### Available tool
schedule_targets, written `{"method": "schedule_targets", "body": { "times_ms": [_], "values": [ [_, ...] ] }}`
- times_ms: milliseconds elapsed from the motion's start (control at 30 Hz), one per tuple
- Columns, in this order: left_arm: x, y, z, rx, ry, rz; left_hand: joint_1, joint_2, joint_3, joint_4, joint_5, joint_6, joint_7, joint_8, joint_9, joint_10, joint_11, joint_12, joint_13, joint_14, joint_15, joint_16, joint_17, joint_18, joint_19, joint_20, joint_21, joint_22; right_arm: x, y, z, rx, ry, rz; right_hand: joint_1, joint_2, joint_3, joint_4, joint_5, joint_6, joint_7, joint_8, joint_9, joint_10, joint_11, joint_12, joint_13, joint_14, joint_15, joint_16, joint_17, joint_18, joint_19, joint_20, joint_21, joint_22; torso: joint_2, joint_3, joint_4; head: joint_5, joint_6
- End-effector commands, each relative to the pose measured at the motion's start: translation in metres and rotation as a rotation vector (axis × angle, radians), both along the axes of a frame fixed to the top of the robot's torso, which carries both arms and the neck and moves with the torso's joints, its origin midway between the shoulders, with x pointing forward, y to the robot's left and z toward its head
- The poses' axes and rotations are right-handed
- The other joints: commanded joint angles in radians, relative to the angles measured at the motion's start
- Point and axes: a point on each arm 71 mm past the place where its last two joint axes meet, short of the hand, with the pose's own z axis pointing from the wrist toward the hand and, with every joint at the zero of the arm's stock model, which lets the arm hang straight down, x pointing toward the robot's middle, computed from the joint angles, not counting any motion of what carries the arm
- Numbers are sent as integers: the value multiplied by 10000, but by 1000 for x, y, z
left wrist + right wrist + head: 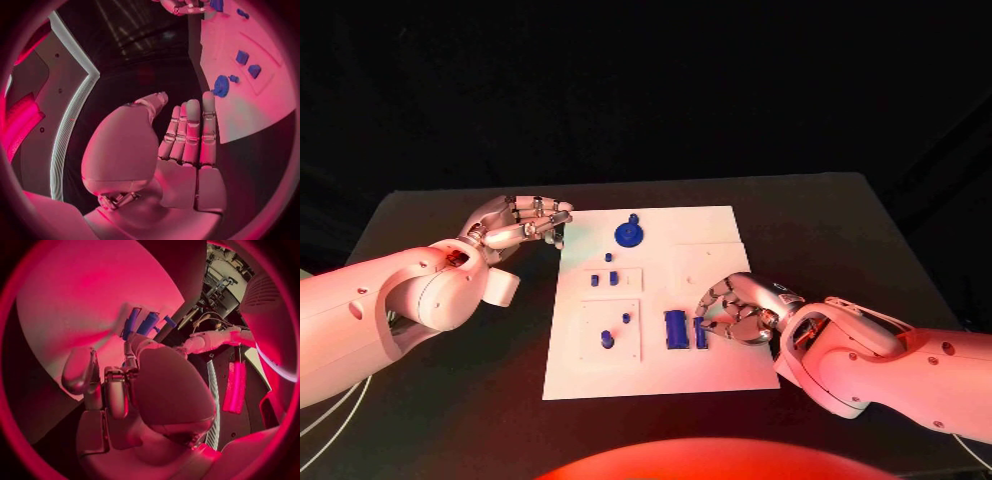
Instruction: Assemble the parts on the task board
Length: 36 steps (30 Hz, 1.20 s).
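no readable text, no labels, no brand marks, no numbers, no signs on the task board (pixel 711 228), its parts, or the black table (pixel 848 215)

Dim red light floods everything (wrist views bend edges).

A black desk (pixel 848 230) with a matte top fills the middle of the scene, its far edge running straight across and its sides widening toward the viewer. Behind it there is only a dark backdrop (pixel 646 80), black and without detail, so no walls, floor or windows can be made out. Warm red-pink light falls across everything, strongest near the viewer and fading toward the far edge of the desk.
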Motion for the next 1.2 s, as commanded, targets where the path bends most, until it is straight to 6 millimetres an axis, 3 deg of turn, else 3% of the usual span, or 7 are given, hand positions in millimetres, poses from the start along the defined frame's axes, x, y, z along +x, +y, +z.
{"method": "schedule_targets", "body": {
  "times_ms": [33, 600, 767, 1067, 1200],
  "values": [
    [0, -1, 0, -112, 9, -92, 105, 2, 32, 1, 43, -72, -30, 44, -12, -71, -11, 25, -12, -77, -5, 34, -15, 127, 31, 3, -57, 11, -2, 2, -2, -250, 196, 353, -147, 30, 104, 8, 17, 107, -35, -44, -11, 977, 40, 50, 2558, 1026, 34, 33, 2633, -86, 443, 42, 35, 1613, -3, 0, 0, -15, -6],
    [0, 0, 0, -80, 35, -50, 173, 75, 116, -16, 43, -85, -23, 49, -21, -81, -7, 25, -27, -90, -3, 38, -19, 129, 26, 4, -45, 29, 1, 4, -4, -198, 66, 167, -434, 53, 319, 87, 58, 281, -117, 8, -14, 986, -26, 65, 2566, 1026, -18, 33, 2633, -90, 452, 8, 92, 1622, 6, 0, 5, -14, -3],
    [0, 0, 0, -76, 44, -51, 173, 75, 116, -16, 43, -85, -23, 49, -21, -81, -7, 25, -27, -90, -3, 38, -19, 129, 26, 4, -45, 29, 4, 4, -4, -264, -198, 101, -430, -69, 383, -3, -61, 296, -138, 15, -16, 986, -48, 65, 2566, 1026, -39, 33, 2633, -87, 452, -10, 80, 1619, 10, 3, 15, -5, -10],
    [0, 0, 0, -62, 76, -53, 221, 89, 160, -44, 31, -104, -14, 46, -30, -90, -2, 24, -37, -99, -2, 39, -23, 131, 23, 3, -33, 44, 8, 4, -5, -493, -701, 370, -43, -195, 855, -607, -989, 491, -174, 159, 12, 1017, -85, 127, 2600, 1026, -87, 33, 2633, -106, 458, -62, 199, 1643, -1, 0, 1, 21, -30],
    [0, 0, -1, -61, 82, -58, 221, 89, 160, -44, 31, -104, -14, 46, -30, -90, -2, 24, -37, -99, -2, 39, -23, 131, 23, 3, -33, 44, 8, 5, -4, -474, -836, 492, 78, -264, 955, -786, -1070, 404, -116, 122, -16, 1039, -39, 170, 2625, 1026, -70, 33, 2633, -116, 461, -59, 250, 1654, 0, 1, -5, 26, -35]
  ]
}}
